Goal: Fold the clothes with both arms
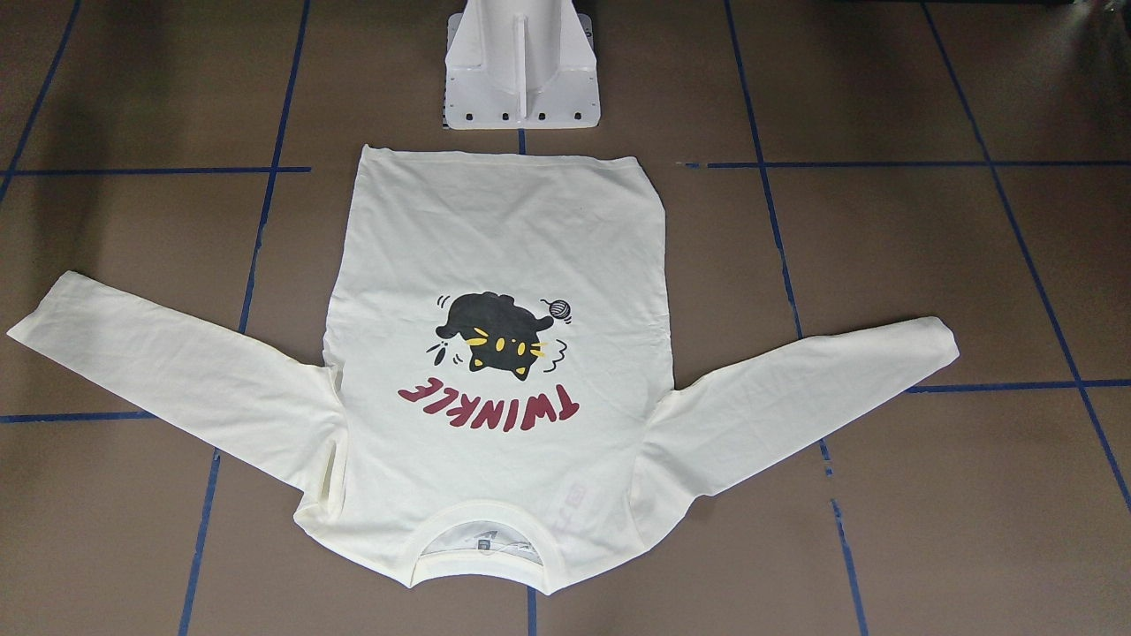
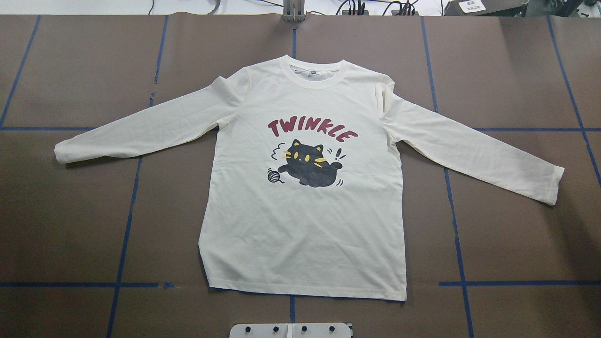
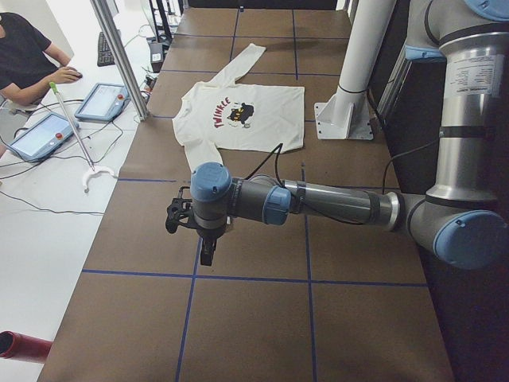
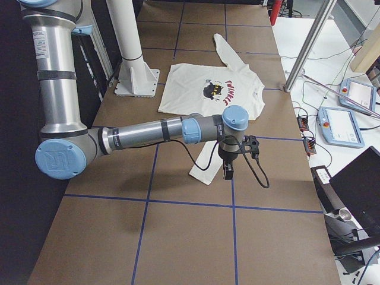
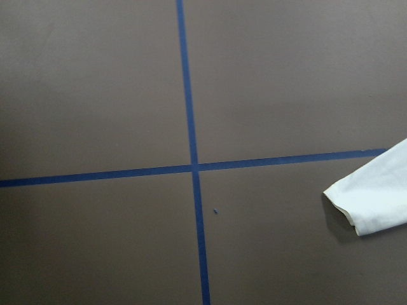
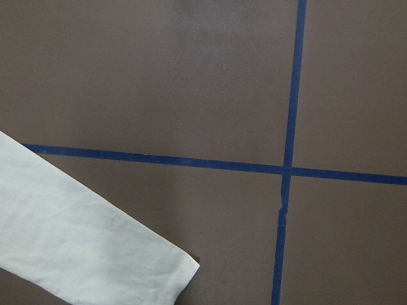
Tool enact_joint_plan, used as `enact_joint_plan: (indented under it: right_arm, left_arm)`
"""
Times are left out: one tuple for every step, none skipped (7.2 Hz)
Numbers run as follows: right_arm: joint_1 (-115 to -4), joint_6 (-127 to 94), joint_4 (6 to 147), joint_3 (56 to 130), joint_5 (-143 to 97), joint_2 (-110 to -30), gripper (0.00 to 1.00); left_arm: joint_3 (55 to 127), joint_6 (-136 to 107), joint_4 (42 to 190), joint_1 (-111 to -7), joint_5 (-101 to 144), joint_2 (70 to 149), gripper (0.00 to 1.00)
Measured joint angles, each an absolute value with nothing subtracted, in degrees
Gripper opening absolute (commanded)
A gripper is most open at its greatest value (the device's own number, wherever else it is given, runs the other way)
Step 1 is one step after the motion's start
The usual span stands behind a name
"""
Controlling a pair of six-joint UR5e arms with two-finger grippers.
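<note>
The pale cream long-sleeved T-shirt (image 2: 305,220) lies flat on the brown table, print side up, with both sleeves spread out. The collar points away from the robot. It also shows in the front-facing view (image 1: 495,238). My left gripper (image 3: 207,253) hangs above the table beyond the left sleeve's end; that cuff (image 5: 375,197) shows in the left wrist view. My right gripper (image 4: 227,172) hangs beyond the right sleeve's end (image 6: 76,248). Both grippers show only in the side views, and both are open.
The white pedestal (image 1: 521,79) stands at the shirt's hem side. Blue tape lines (image 2: 127,225) grid the table. A metal post (image 3: 119,56), tablets (image 3: 103,99) and a seated operator (image 3: 24,56) are beside the table's far edge.
</note>
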State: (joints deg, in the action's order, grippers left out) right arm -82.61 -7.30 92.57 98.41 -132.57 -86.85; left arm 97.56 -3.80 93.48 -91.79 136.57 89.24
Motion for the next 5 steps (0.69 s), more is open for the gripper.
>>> enact_joint_plan:
  right_arm:
    - [-82.6, -7.4, 92.4, 98.5, -133.2, -87.8, 1.00]
    - [-82.7, -7.5, 92.2, 98.8, -134.2, -89.1, 1.00]
    - [-82.6, -7.5, 91.7, 98.8, -135.1, -89.7, 1.00]
    - [-82.5, -7.6, 89.8, 98.6, -136.0, -90.2, 1.00]
    - [-81.8, -8.4, 86.6, 98.4, -136.6, -91.1, 1.00]
  left_arm:
    - [99.1, -3.9, 93.1, -92.2, 136.8, 89.1, 1.00]
    - [103.2, -4.0, 92.3, -92.5, 136.8, 88.7, 1.00]
    - [105.9, -4.2, 91.8, -92.6, 136.7, 88.4, 1.00]
    - [106.9, -4.4, 91.8, -92.5, 136.7, 88.1, 1.00]
    - [106.9, -4.4, 92.0, -92.5, 136.8, 87.9, 1.00]
